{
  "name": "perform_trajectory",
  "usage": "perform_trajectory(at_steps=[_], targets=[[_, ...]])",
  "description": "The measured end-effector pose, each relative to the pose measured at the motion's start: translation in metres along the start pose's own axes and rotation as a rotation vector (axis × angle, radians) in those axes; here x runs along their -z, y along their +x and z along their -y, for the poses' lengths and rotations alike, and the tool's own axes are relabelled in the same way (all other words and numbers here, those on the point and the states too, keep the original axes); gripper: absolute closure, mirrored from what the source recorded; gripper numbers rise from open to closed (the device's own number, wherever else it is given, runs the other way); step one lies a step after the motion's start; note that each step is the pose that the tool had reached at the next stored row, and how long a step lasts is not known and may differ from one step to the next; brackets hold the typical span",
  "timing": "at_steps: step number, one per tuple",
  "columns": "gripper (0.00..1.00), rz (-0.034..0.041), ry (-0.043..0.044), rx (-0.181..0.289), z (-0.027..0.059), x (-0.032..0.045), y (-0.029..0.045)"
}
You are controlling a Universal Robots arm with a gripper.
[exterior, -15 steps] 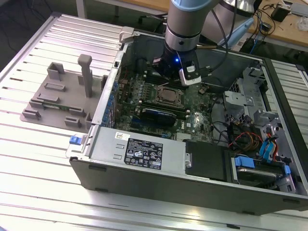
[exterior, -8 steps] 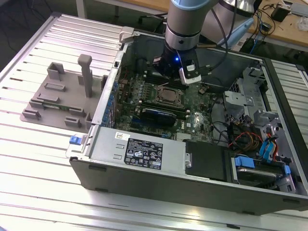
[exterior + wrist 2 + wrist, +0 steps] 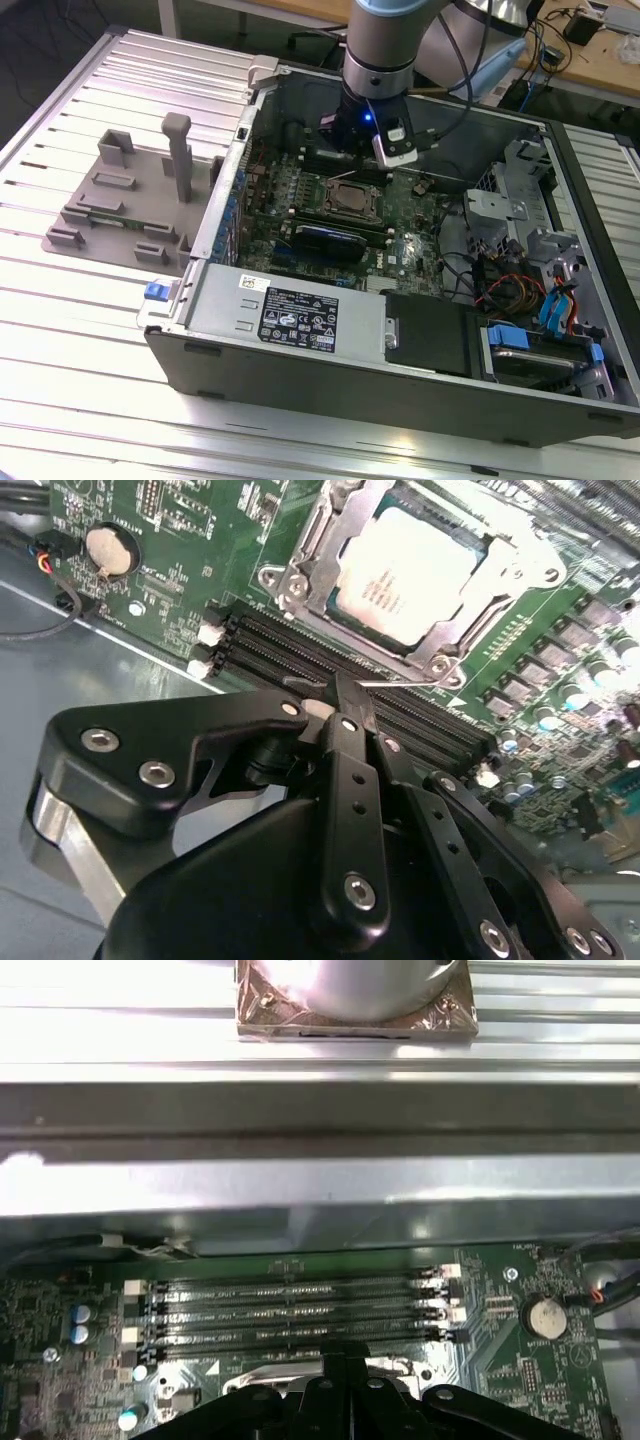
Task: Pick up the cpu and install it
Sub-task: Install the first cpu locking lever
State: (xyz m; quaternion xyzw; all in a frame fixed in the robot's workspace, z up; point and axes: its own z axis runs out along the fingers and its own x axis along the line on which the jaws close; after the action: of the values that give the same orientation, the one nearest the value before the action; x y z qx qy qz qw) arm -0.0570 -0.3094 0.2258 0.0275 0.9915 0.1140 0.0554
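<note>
The cpu (image 3: 415, 575) lies flat in the motherboard socket (image 3: 300, 580), silver top up, with the metal frame around it. In the exterior view the cpu (image 3: 350, 195) sits mid-board inside the open computer case (image 3: 300, 380). My gripper (image 3: 342, 698) hangs just behind the socket, over the black memory slots (image 3: 280, 645), with its two fingers pressed together and nothing between them. Its tips are close to the end of the thin socket lever (image 3: 405, 684); I cannot tell if they touch it. The first wrist view has the gripper (image 3: 335, 1375) above the memory slots (image 3: 300, 1310).
A grey plastic fixture (image 3: 130, 205) with upright posts lies on the slatted table at the exterior view's left. The power supply (image 3: 290, 315) lines the case's front. Drive bays and cables (image 3: 540, 260) crowd the exterior view's right. A coin battery (image 3: 110, 550) sits near the memory slots.
</note>
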Motion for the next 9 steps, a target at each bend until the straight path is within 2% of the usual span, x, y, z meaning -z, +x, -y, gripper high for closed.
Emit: perform_trajectory(at_steps=[2,6,9], targets=[[0.89,0.0062,-0.0006,0.001,-0.0015,-0.0023,0.0011],[0.89,0.01,0.0039,0.003,-0.0006,-0.007,0.0034],[0.89,0.0166,0.018,-0.02,-0.0001,-0.0095,0.0038]])
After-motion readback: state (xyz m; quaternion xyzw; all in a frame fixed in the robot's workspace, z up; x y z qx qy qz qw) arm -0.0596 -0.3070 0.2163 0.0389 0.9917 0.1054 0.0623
